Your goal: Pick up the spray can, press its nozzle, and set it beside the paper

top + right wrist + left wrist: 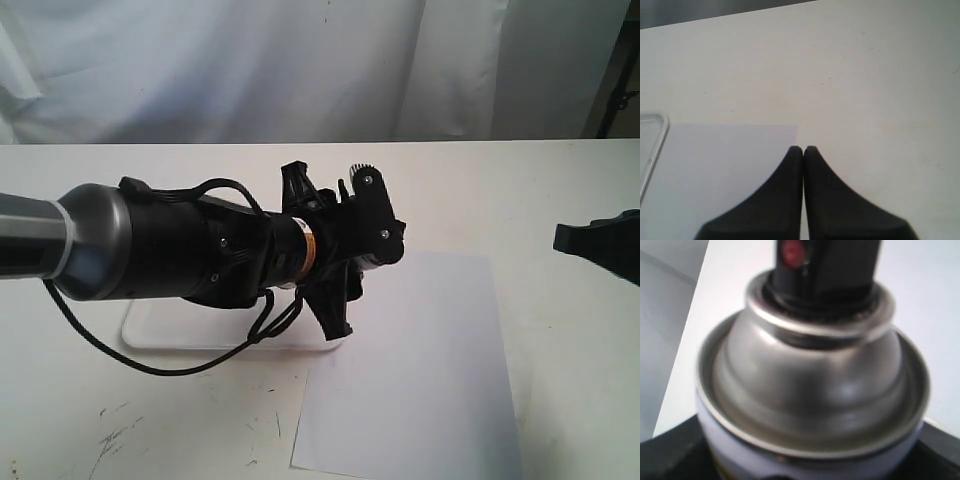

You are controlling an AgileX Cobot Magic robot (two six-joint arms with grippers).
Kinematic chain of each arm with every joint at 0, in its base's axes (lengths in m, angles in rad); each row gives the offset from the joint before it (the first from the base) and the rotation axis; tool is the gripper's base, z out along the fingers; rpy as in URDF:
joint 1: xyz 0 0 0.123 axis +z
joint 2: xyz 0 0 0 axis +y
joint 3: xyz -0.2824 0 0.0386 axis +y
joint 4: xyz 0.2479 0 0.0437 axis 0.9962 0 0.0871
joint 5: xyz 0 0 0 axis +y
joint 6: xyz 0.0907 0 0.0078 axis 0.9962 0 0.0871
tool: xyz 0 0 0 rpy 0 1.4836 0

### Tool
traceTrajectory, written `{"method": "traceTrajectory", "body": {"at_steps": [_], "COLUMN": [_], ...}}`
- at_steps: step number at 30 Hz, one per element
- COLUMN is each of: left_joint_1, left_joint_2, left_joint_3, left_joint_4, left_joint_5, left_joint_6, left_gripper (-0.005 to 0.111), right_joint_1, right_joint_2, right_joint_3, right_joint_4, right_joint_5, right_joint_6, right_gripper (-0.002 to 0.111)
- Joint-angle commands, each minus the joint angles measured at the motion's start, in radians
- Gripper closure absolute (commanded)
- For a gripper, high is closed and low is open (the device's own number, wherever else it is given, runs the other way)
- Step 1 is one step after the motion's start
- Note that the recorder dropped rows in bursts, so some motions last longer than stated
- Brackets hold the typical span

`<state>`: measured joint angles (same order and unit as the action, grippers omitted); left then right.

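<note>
Left gripper [365,245] clamps silver metal spray can [810,385]; right gripper [803,150] closed, empty; pressing black plastic nozzle [825,270] could tilt can, misting flat white paper [420,380].

The spray can [810,390] is gleaming as smooth silver metal, softly glossy, and its nozzle [825,270] is showing shiny black plastic. The paper [420,380] is looking matt and smooth; the table [180,420] is looking dull white, faintly scuffed. The right gripper [803,150] is showing smooth matt black plastic — the backdrop [250,70] is showing creased white cloth.
</note>
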<state>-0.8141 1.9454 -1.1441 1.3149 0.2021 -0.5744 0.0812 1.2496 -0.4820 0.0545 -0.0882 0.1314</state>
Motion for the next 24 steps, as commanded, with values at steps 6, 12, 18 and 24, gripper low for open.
{"method": "traceTrajectory", "body": {"at_steps": [6,12,18,24], "left_joint_1": [-0.016,-0.010,-0.002,-0.013], "left_joint_2": [-0.014,-0.014,-0.014,0.016], "left_joint_3": [-0.014,-0.014,-0.030,-0.211], "left_joint_4": [-0.059,-0.282,-0.790,-1.037], "left_joint_5": [-0.015,-0.018,0.065,0.267], "left_joint_6": [-0.001,0.135,0.846,1.133], "left_gripper": [0.107,0.107,0.107,0.107], "right_joint_1": [0.006,0.006,0.006,0.006], "right_joint_2": [0.001,0.001,0.001,0.001], "right_joint_3": [-0.004,-0.004,-0.004,-0.004], "right_joint_4": [0.006,0.006,0.010,0.010], "right_joint_5": [-0.015,-0.015,-0.015,-0.015], "right_joint_6": [-0.007,-0.005,-0.005,-0.005], "right_gripper": [0.108,0.108,0.108,0.108]}}
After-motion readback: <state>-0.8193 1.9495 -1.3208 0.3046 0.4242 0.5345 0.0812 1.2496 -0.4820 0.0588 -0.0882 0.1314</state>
